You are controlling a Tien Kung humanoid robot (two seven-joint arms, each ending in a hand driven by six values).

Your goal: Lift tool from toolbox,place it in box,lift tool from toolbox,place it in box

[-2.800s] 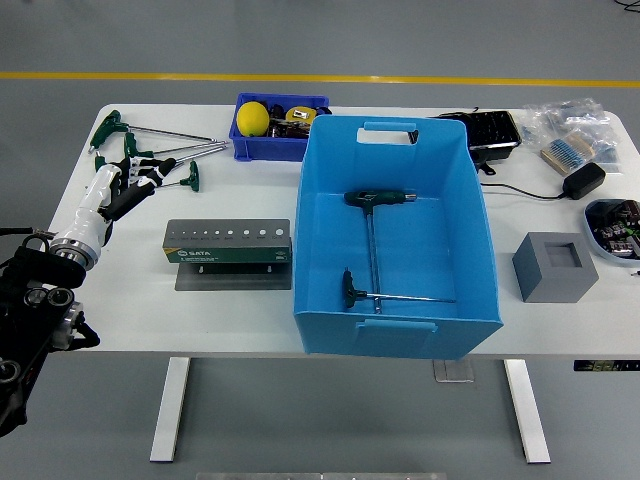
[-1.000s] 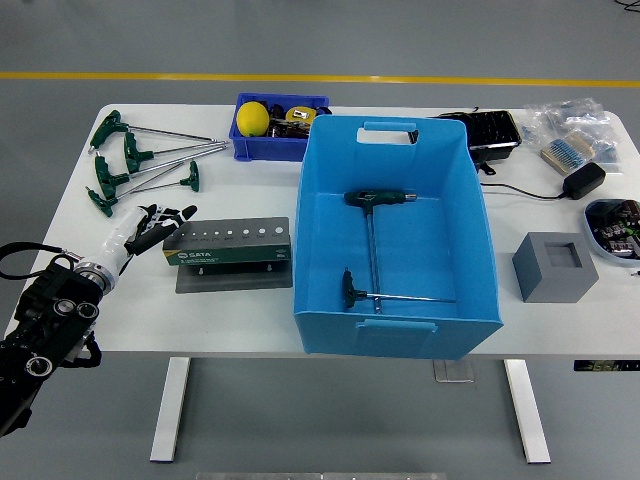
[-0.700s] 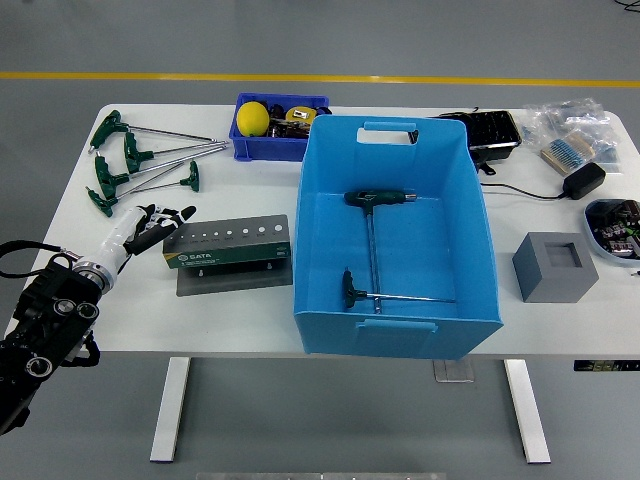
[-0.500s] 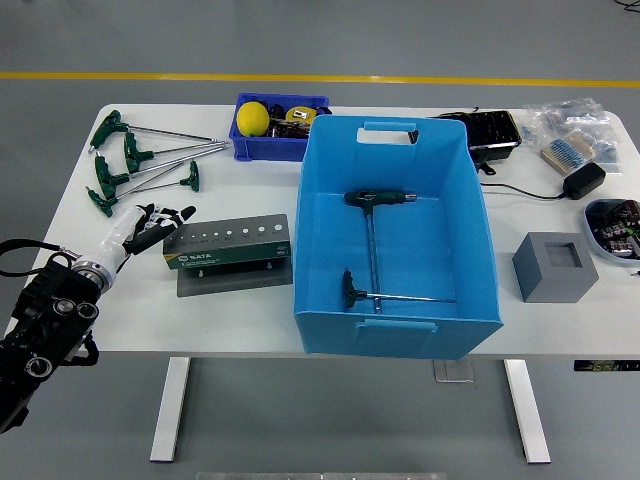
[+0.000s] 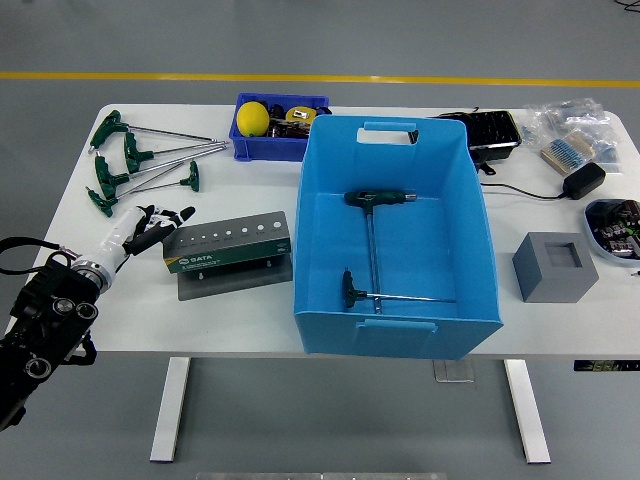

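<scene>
Blue box (image 5: 396, 300), two T-handle tools (image 5: 375, 250) inside

Left arm (image 5: 40, 320) cut off at left edge, tray (image 5: 615, 228) cropped at right

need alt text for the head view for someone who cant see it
A robot's left hand, fingers spread and empty, hovers by the left end of a grey tool holder on a white table. Right of it, a large blue box holds two T-handle tools; five more T-handle tools lie at the far left.
</scene>
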